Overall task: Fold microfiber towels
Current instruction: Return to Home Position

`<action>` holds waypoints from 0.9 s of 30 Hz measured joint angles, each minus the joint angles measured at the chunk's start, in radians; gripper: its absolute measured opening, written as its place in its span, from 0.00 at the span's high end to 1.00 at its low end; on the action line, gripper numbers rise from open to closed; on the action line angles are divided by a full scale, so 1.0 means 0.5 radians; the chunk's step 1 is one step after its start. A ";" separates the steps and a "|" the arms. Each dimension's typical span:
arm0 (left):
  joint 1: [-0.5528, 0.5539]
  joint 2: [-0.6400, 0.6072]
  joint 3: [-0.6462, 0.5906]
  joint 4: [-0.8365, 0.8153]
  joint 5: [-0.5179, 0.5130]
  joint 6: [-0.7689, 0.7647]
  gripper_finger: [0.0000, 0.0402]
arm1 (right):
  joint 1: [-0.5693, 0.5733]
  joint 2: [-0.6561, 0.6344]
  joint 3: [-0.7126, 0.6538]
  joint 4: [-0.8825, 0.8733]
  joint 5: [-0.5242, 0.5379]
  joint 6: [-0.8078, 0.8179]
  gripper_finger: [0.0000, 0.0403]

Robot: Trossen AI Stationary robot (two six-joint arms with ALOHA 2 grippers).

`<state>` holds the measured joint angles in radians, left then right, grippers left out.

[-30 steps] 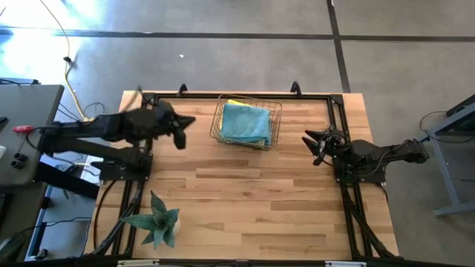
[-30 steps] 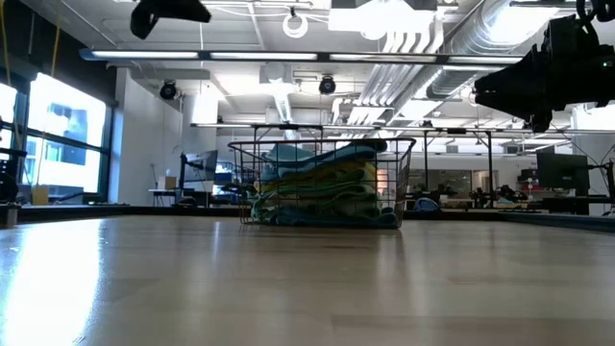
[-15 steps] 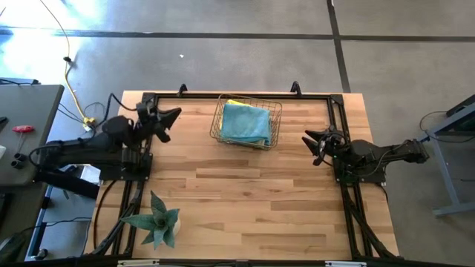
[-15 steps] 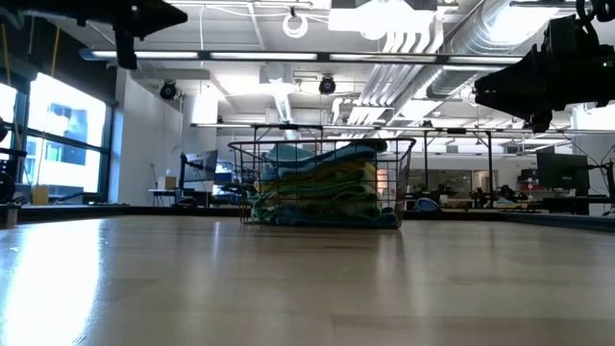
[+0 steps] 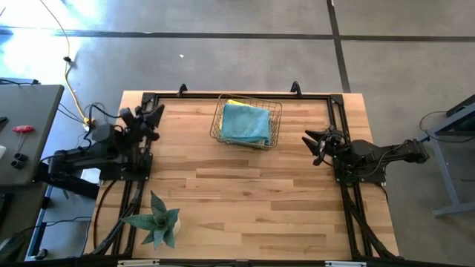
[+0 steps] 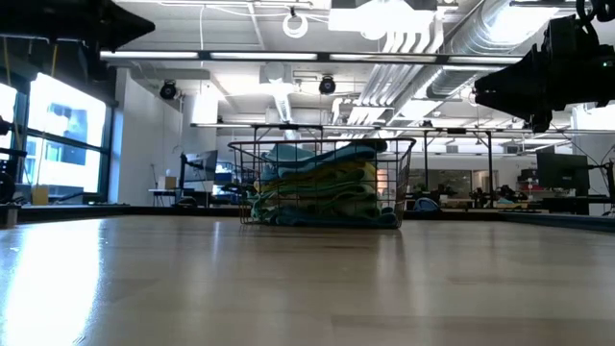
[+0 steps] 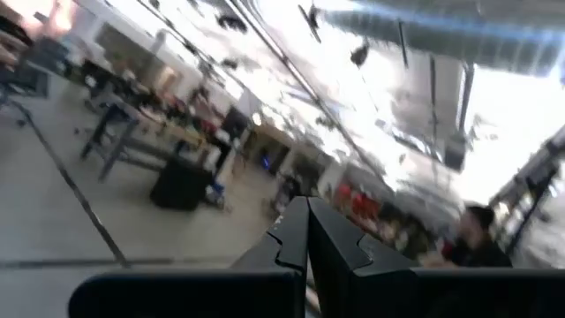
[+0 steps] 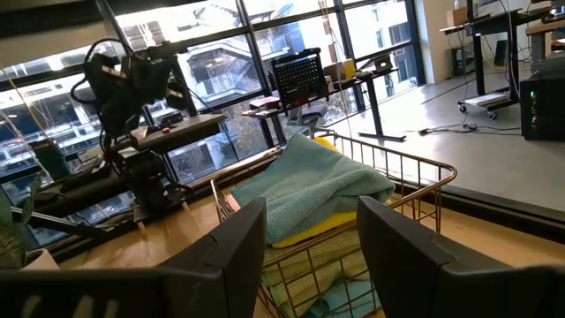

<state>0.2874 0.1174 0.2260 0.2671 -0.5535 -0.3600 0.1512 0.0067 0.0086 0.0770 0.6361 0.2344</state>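
- Plant [image 5: 157, 219]: near left corner of the desk [image 5: 245, 193], untouched.
- Left tool [image 5: 154, 113]: drawn back within the last second from beside the basket to the desk's left edge. Its fingers seem pressed together and hold nothing, as far as its wrist view tells.
- Right tool [image 5: 312, 146]: parked at the right edge, unmoved, fingers apart, empty.
- Wire basket [image 5: 276, 110]: at the far edge, with the microfiber towels [image 5: 246, 122] stacked inside, blue uppermost.
- Status: folding likely finished.
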 joint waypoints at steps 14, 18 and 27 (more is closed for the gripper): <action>-0.001 0.018 -0.223 -0.141 0.110 -0.275 1.00 | -0.001 0.000 -0.001 0.001 0.000 0.000 0.57; -0.001 0.016 -0.430 0.280 0.108 -0.281 1.00 | -0.001 0.000 -0.001 0.000 -0.001 0.000 0.57; -0.001 0.014 -0.423 0.237 -0.010 -0.056 1.00 | 0.000 -0.001 -0.001 0.001 -0.001 0.000 0.57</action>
<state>0.2871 0.1246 0.0143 0.3853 -0.5584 -0.3878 0.1513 0.0063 0.0082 0.0772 0.6357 0.2344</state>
